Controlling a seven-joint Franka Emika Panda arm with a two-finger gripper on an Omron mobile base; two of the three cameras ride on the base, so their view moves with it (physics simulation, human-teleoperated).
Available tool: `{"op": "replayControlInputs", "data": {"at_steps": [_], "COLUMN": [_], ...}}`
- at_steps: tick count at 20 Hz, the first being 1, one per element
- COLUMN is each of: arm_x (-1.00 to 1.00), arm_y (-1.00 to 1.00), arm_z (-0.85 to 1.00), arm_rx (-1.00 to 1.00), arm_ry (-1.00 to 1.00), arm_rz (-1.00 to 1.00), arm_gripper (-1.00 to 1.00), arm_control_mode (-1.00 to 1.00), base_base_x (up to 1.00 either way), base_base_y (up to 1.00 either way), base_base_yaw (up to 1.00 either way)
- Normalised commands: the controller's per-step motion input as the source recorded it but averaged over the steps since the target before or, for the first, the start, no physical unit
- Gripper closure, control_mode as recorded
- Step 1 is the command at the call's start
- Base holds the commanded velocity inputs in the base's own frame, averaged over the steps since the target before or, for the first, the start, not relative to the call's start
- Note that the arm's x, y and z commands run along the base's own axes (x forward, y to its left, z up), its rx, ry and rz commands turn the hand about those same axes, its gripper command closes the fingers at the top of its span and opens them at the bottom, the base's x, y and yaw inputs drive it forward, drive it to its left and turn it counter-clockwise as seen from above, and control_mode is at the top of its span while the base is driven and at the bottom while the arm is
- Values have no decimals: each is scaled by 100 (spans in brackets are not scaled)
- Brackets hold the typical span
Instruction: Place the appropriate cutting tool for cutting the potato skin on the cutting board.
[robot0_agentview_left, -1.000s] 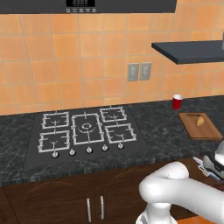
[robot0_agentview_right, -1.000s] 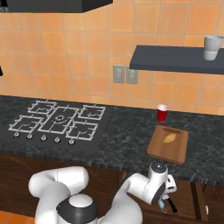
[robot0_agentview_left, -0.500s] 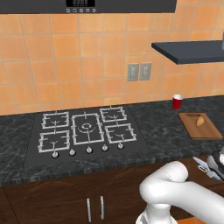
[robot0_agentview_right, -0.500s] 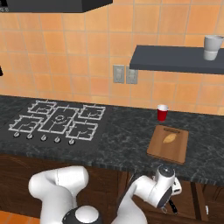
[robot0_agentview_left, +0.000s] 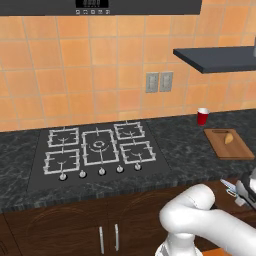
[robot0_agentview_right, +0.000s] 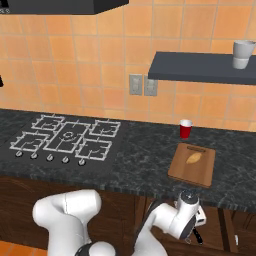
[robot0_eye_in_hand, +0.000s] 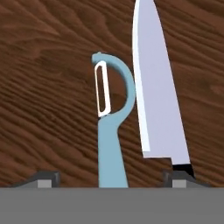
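peeler (robot0_eye_in_hand: 110, 127): lies on dark wood grain, handle between the gripper (robot0_eye_in_hand: 114, 178) tips
jaws: apart, one either side of the handle, nothing clamped
knife (robot0_eye_in_hand: 155, 92): just right of the peeler, blade nearly touching its head
risk: closing off-centre could catch the knife too
cutting board (robot0_agentview_right: 192, 165): on the counter, potato (robot0_agentview_right: 194, 158) on it

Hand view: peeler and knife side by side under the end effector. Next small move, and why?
Probably close on the peeler. Its light-blue handle runs down between the two fingertips, so the end effector looks centred on it. The knife lies close along the peeler's right, its dark handle end near the right fingertip, so a slight shift away from the knife first may be safer. The potato already sits on the cutting board.
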Motion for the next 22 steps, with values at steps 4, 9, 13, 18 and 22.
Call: {"op": "replayControlInputs", "data": {"at_steps": [4, 9, 13, 18, 22], "arm_x": [-1, 0, -3, -77, -89], "arm_y": [0, 0, 0, -33, -44], "arm_z": [-5, -14, -6, 72, 84], "arm_rx": [0, 2, 1, -9, -10], "arm_ry": [9, 13, 10, -19, -24], "arm_rz": [0, 0, 0, 10, 11], "arm_gripper": [100, 100, 100, 100, 100], "arm_control_mode": [-100, -100, -100, -100, -100], "base_base_x": [0, 0, 0, 0, 0], "base_base_y": [0, 0, 0, 0, 0], "base_base_yaw": [0, 0, 0, 0, 0]}}
